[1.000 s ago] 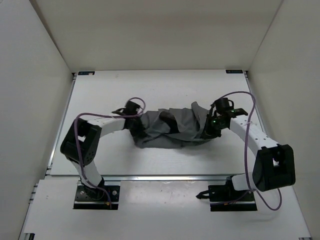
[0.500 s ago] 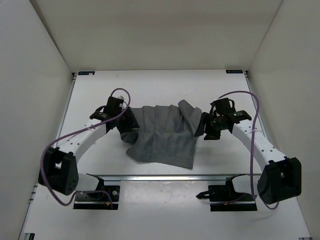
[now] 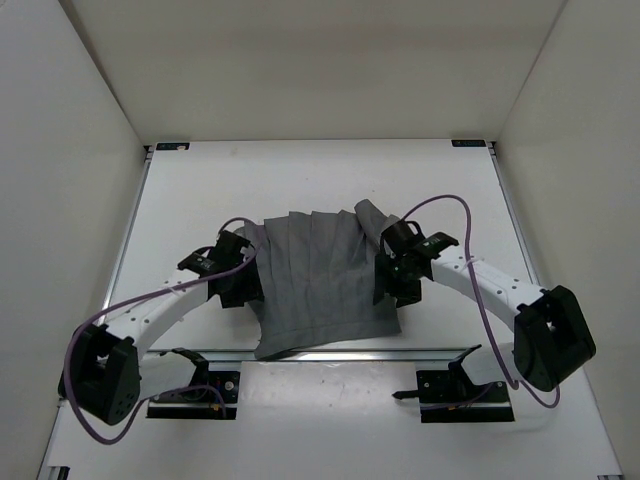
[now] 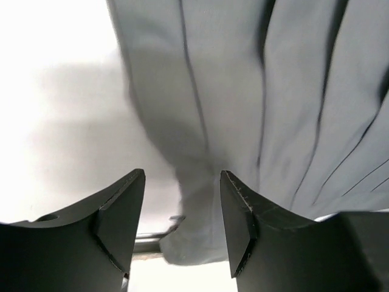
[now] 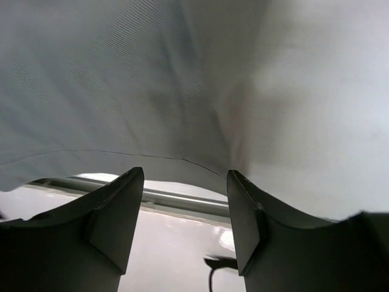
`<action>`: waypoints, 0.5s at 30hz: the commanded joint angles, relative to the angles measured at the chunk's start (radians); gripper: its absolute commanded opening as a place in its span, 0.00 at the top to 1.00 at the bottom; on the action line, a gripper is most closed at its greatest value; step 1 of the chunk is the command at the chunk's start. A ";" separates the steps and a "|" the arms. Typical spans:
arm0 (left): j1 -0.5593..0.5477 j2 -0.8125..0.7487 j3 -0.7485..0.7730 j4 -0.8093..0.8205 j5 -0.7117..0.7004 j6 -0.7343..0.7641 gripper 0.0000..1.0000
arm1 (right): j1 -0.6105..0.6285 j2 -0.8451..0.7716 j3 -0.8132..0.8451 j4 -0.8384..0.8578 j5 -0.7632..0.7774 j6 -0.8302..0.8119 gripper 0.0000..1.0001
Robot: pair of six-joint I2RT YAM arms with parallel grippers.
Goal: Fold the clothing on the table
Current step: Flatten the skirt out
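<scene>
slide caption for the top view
Left gripper and right gripper, both open, flank the clothing on the table.

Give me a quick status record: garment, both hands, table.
garment: plain grey wrinkly fabric garment, spread out flat, long creases running front to back
near hem: left corner reaches the near rail
left hand: open, at the garment's left edge, holding nothing
right hand: open, at the garment's right edge, holding nothing
surface: white flat table, garment toward its front middle
</scene>
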 commanded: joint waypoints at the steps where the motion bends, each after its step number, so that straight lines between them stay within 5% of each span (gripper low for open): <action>1: -0.069 -0.071 -0.039 -0.021 -0.052 -0.027 0.36 | 0.029 -0.025 -0.018 -0.052 0.102 0.014 0.45; 14: -0.282 0.027 -0.140 0.103 -0.034 -0.178 0.35 | 0.044 0.033 -0.124 0.021 0.046 -0.024 0.45; 15: -0.313 0.041 -0.139 0.132 -0.021 -0.196 0.41 | 0.044 0.045 -0.135 0.024 0.029 -0.026 0.49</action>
